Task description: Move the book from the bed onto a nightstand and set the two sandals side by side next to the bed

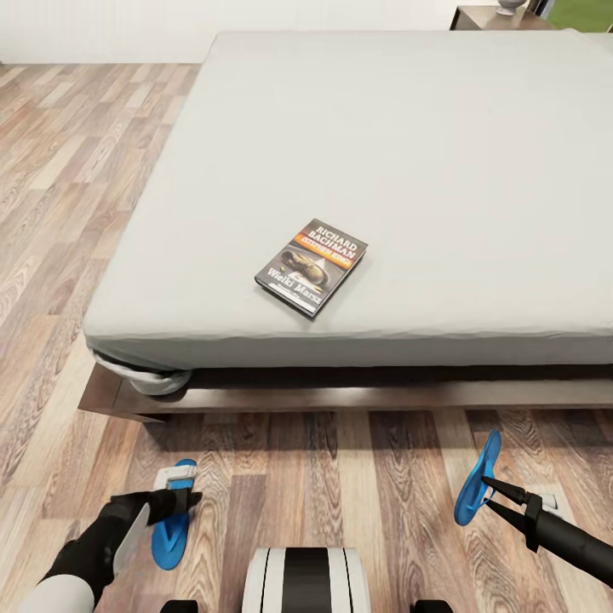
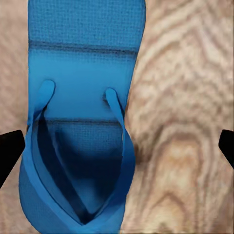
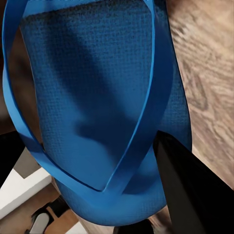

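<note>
The book [image 1: 312, 266] lies flat on the grey mattress of the bed [image 1: 409, 153], near its front edge, at about 12 o'clock from the robot and untouched. One sandal [image 1: 173, 517] lies flat on the wood floor [image 1: 51, 255] at 10 o'clock, under the left claw [image 1: 180, 502], which is released, its fingers wide on both sides of the sole. The other sandal [image 1: 477, 479] is tilted up on its edge at 2 o'clock, with the right claw [image 1: 489, 494] open at its strap. I think this thin grip may slip, so the sandal can drop crooked, well apart from its pair. The nightstand [image 1: 489, 17] stands far, at 1 o'clock.
</note>
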Robot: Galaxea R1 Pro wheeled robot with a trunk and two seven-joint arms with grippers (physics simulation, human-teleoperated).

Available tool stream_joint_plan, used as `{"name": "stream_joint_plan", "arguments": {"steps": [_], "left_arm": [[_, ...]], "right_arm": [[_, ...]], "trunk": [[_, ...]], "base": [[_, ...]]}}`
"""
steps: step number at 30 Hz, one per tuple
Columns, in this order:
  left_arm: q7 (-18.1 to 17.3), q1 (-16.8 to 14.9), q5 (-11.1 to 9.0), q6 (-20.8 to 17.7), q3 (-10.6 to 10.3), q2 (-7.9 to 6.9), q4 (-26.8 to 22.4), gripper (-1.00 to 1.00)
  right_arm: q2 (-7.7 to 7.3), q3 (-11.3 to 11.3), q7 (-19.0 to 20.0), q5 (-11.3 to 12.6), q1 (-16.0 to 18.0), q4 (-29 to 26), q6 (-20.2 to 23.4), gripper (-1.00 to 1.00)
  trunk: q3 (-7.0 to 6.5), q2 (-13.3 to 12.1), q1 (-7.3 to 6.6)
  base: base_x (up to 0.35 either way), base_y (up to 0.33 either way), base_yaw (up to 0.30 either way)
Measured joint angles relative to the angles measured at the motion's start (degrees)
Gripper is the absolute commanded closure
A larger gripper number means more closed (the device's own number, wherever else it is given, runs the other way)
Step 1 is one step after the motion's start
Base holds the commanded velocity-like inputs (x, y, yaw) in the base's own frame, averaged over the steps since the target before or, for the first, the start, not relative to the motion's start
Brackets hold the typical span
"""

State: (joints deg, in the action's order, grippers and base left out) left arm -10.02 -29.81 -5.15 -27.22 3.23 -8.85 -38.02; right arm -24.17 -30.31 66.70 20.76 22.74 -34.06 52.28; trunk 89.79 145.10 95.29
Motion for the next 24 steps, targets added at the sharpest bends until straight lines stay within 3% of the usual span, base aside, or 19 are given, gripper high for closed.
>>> {"name": "stream_joint_plan", "arguments": {"steps": [4,7,8,11,13,15,16,17,18,19,20,21,23,24], "left_arm": [[-17.5,0.0,0.2,-2.3,0.0,-5.01,-0.3,-1.0],[-27.5,0.5,0.0,-2.5,0.1,-10.14,0.1,-1.0],[-29.4,0.6,-0.1,-2.4,0.2,-11.03,0.7,-1.0],[-32.6,0.9,-0.4,0.8,2.9,-11.93,5.5,-1.0],[-33.6,1.0,-1.2,6.5,6.3,-11.5,8.8,-1.0],[-34.0,1.0,-2.3,9.5,8.3,-10.7,10.0,-1.0],[-34.1,1.0,-3.0,10.5,9.0,-10.15,10.3,-1.0],[-34.1,1.0,-3.3,10.8,9.2,-9.93,10.4,-1.0],[-34.2,1.0,-4.1,11.2,9.4,-9.15,10.5,-1.0],[-34.2,1.0,-4.3,11.3,9.5,-8.82,10.5,-1.0],[-34.3,1.0,-5.0,11.4,9.6,-8.16,10.5,-1.0],[-34.4,1.0,-5.3,11.5,9.7,-7.85,10.5,-1.0],[-34.7,1.0,-5.7,11.6,9.8,-7.56,10.7,-1.0],[-34.7,1.0,-5.9,11.6,9.9,-7.52,10.7,-1.0]], "right_arm": [[0.0,0.0,0.0,0.0,0.0,0.0,0.0,1.0],[0.0,0.0,-0.1,0.0,0.0,0.2,0.0,1.0],[0.02,0.0,-0.1,0.0,0.0,0.2,-0.1,1.0],[0.32,0.1,-0.4,-0.2,0.0,0.3,-0.6,1.0],[0.44,0.5,-0.6,-0.7,-0.1,0.4,-2.1,1.0],[0.28,0.6,-0.6,-2.7,-0.1,0.5,-5.2,1.0],[0.17,0.8,-0.9,-6.1,-0.2,0.5,-7.3,1.0],[0.15,0.8,-1.1,-7.5,-0.2,0.5,-7.7,1.0],[0.18,0.9,-2.3,-13.5,-0.2,0.3,-8.8,1.0],[0.2,0.8,-2.9,-15.4,-0.2,0.2,-8.8,1.0],[0.32,0.8,-5.0,-21.8,-0.2,0.0,-9.6,1.0],[0.37,0.8,-6.6,-25.1,-0.2,-0.1,-9.7,1.0],[0.43,0.7,-9.4,-30.0,-0.2,-0.3,-10.3,1.0],[0.45,0.7,-10.9,-31.4,-0.2,-0.4,-11.0,1.0]], "trunk": [[0.0,0.0,0.0],[0.0,0.0,0.0],[0.0,0.0,0.0],[0.0,0.0,0.0],[0.0,0.0,0.0],[0.0,0.0,0.0],[0.01,0.0,0.0],[0.0,0.0,0.0],[0.01,0.0,0.01],[0.0,0.0,0.0],[0.01,0.0,0.01],[0.0,0.0,0.0],[0.0,0.0,0.0],[0.0,0.0,0.0]], "base": [[0.0,0.0,0.0],[0.0,0.0,0.0],[0.0,0.0,0.0],[0.0,0.0,0.0],[0.0,0.0,0.0],[0.0,0.0,0.0],[0.0,0.0,0.0],[0.0,0.0,0.0],[0.0,0.0,0.0],[0.0,0.0,0.0],[0.0,0.0,0.0],[0.0,0.0,0.0],[0.0,0.0,0.0],[0.0,0.0,0.0]]}}
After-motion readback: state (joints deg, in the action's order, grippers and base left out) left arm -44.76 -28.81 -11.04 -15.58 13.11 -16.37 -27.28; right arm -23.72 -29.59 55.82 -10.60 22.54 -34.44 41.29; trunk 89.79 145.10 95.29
